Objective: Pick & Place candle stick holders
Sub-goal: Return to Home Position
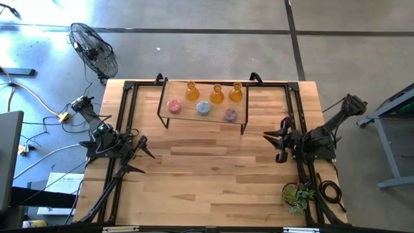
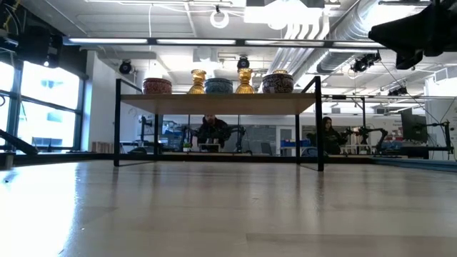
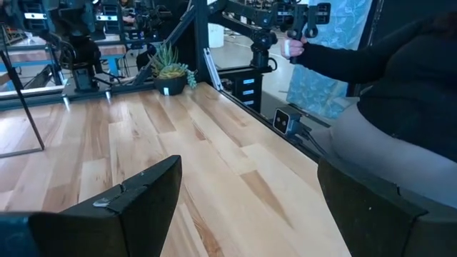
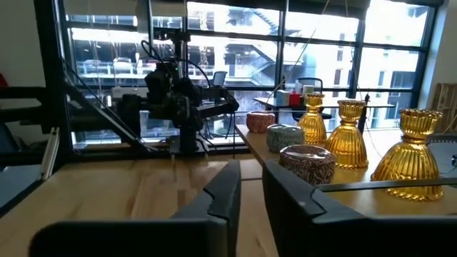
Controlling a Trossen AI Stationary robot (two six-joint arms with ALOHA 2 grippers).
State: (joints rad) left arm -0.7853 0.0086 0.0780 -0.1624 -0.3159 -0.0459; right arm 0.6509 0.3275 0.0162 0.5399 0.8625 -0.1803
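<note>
Six candle stick holders stand on a low black-framed shelf (image 1: 194, 119) at the table's far middle. Three amber flask-shaped ones (image 1: 191, 90) (image 1: 217, 94) (image 1: 235, 91) form the back row. In front of them stand a pink one (image 1: 173, 106), a light blue one (image 1: 204, 108) and a mauve one (image 1: 230, 115). My left gripper (image 1: 145, 147) is open and level at the table's left side, with nothing between its fingers. My right gripper (image 4: 250, 189) is at the right side, level, near the shelf's right end. Its fingers are almost together with nothing between them.
A small green potted plant (image 1: 297, 194) stands at the near right corner. A person (image 3: 400, 93) sits beyond the table's near edge. Black rails (image 1: 126, 110) run along both sides. Bare wood lies between the arms and under the shelf (image 2: 214, 103).
</note>
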